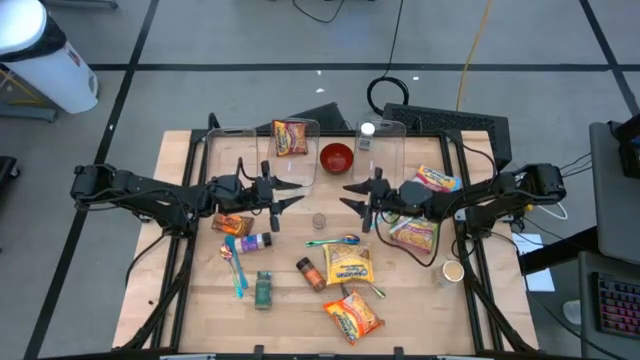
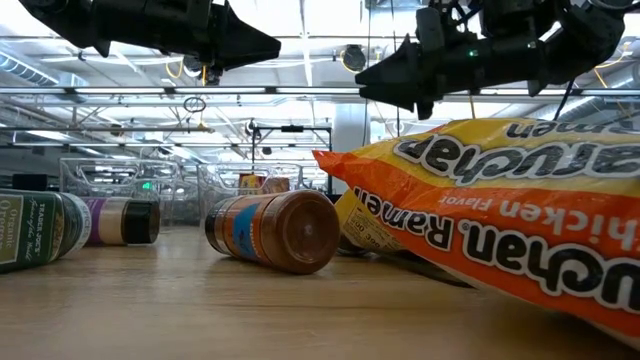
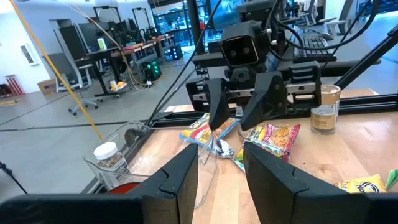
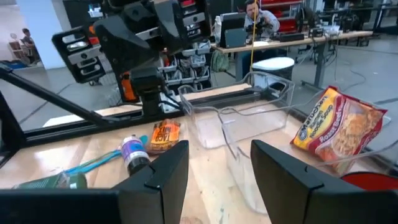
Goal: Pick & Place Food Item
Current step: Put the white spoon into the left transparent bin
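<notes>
Step in hand: pre-grasp, nothing picked. Left gripper [image 1: 296,195] and right gripper [image 1: 350,195] poised mid-air over table centre, tips facing, fingers parted, empty. Orange-and-yellow plastic ramen packets [image 1: 347,266] flat on pale wooden tabletop [image 1: 190,300], near front; clear plastic bins [image 1: 255,150] behind. Next, probably: descent onto one packet, closing across its edge.

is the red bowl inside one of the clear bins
No, in the high view the red bowl sits on the bare table between the two clear bins, outside both.
</notes>
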Motion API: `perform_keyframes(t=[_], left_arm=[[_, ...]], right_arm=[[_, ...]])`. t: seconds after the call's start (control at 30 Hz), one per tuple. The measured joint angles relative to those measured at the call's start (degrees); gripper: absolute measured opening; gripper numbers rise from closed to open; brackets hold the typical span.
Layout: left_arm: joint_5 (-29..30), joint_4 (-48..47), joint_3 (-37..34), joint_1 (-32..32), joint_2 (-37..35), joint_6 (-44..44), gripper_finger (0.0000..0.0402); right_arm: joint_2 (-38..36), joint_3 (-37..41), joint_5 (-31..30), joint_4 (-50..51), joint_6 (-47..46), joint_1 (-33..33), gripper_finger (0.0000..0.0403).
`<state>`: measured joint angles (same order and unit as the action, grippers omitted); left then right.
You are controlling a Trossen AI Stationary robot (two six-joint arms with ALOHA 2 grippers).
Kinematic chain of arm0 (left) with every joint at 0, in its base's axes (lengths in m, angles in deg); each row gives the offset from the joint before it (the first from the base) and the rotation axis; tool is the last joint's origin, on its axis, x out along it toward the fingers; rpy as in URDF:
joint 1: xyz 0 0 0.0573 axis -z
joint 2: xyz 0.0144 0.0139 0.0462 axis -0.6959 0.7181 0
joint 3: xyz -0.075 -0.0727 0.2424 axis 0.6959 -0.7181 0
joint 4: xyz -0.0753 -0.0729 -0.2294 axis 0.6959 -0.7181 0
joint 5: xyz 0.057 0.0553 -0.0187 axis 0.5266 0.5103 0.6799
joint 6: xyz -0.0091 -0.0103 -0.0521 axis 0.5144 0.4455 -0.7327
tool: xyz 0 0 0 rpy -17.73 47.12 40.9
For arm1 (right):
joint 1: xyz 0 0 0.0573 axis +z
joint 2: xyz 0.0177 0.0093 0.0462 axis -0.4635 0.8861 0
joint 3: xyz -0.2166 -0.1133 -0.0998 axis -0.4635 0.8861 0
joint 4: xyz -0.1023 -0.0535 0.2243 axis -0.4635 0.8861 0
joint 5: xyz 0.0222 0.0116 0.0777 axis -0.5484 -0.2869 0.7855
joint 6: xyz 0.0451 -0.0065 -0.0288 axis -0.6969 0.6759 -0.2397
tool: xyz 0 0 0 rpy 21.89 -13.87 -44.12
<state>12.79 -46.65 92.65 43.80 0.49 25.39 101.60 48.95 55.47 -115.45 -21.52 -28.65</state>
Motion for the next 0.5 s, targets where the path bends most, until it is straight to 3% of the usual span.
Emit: perform_keyframes(t=[0.5], left_arm=[[0.0, 0.0, 0.0, 0.0, 0.0, 0.0, 0.0136]], right_arm=[[0.0, 0.0, -0.1, 0.4, 2.8, 1.2, 0.0164]])
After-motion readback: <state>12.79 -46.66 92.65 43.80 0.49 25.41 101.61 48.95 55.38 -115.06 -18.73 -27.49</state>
